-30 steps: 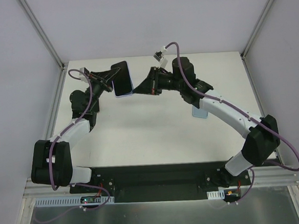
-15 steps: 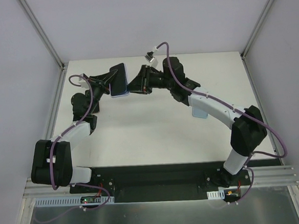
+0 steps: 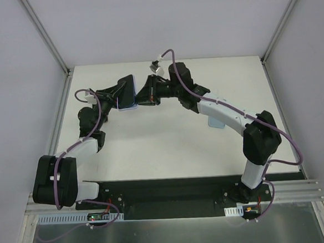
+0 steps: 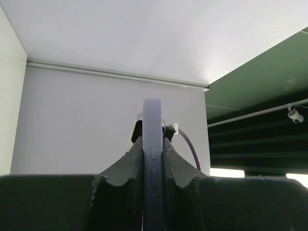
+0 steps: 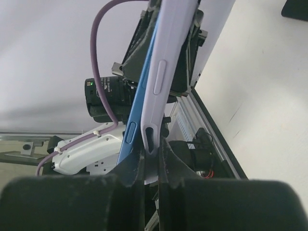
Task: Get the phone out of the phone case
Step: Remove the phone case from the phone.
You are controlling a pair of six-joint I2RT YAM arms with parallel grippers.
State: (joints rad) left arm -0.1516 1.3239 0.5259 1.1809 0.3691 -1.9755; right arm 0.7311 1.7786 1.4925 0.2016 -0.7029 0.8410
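Both arms meet over the far part of the tabletop [image 3: 169,149], with the handset held up between them. The left pincer [image 4: 152,144] is clamped across the lavender phone case [image 4: 152,125], which stands edge-on and upright between its fingers. On the other side, the right pincer [image 5: 151,161] is pressed together on a thin strip of that same case right at its end. And look at the right wrist view: the blue phone [image 5: 136,113] is peeling away from the lavender shell at the near corner, with a wedge of daylight between them, though further up the two are together.

Now the dangers. The right pincer has very little material to hold, so a hard tug could see the soft lip slide out and snap back onto the phone. The left pincer looks to be squeezing case and phone together, which may pin the phone in just where it needs to come free. If the phone does pop loose, nothing visibly catches it, and it would drop to the tabletop. A sideways pull could also twist the whole thing in the left grip.
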